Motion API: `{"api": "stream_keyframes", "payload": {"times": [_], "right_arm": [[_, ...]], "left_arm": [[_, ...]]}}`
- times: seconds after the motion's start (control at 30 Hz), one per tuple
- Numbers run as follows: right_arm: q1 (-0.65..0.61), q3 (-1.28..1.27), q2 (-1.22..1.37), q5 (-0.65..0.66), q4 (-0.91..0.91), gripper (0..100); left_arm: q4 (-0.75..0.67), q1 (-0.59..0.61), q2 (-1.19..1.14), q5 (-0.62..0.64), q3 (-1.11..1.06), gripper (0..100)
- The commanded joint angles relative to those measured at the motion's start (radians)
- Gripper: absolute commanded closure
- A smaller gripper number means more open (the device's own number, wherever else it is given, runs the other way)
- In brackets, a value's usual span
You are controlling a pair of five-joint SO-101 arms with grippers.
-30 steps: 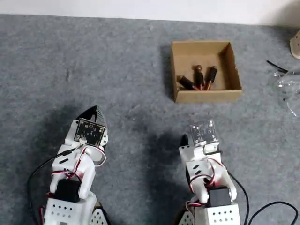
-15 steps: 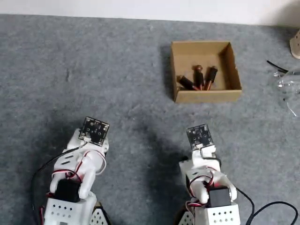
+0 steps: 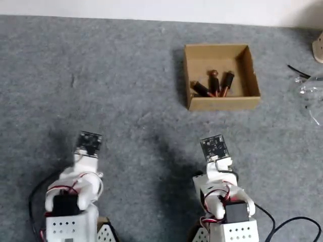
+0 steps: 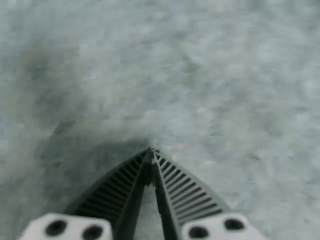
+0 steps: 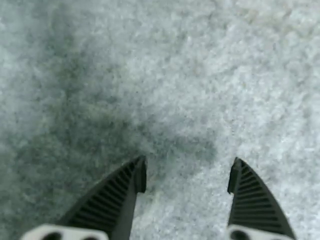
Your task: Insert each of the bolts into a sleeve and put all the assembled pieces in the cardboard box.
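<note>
The cardboard box [image 3: 222, 103] stands at the back right of the grey carpet. Inside it lie three assembled pieces [image 3: 213, 85], black sleeves with copper-coloured bolts. Both arms are drawn back at the near edge, far from the box. The left arm [image 3: 75, 186] is at the near left; its gripper [image 4: 151, 152] is shut with nothing in it, tips together just above the carpet. The right arm [image 3: 219, 186] is at the near right; its gripper [image 5: 187, 172] is open and empty over bare carpet.
Grey carpet [image 3: 126, 91] covers the table. Clear plastic and thin wires [image 3: 308, 85] lie at the right edge, and a pale object [image 3: 318, 48] sits at the far right. Black cables [image 3: 282, 224] trail beside the arm bases.
Both arms have pulled back toward their bases. The left arm has folded in and swung a little leftward; the right arm moved slightly and has nearly stopped.
</note>
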State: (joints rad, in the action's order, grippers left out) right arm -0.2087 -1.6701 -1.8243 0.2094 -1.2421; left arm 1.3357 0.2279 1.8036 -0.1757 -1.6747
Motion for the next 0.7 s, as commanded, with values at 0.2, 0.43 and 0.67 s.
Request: {"api": "stream_keyframes", "payload": {"times": [0.2, 0.43, 0.67], "right_arm": [[0.016, -0.116, -0.013, -0.014, -0.005, 76.4], [0.015, -0.116, -0.013, -0.006, -0.001, 76.4], [0.015, -0.116, -0.013, -0.009, -0.007, 76.4]], "left_arm": [[0.011, 0.093, 0.012, 0.000, -0.022, 99], [0.011, 0.093, 0.012, 0.000, -0.022, 99], [0.011, 0.093, 0.012, 0.000, -0.022, 99]]}}
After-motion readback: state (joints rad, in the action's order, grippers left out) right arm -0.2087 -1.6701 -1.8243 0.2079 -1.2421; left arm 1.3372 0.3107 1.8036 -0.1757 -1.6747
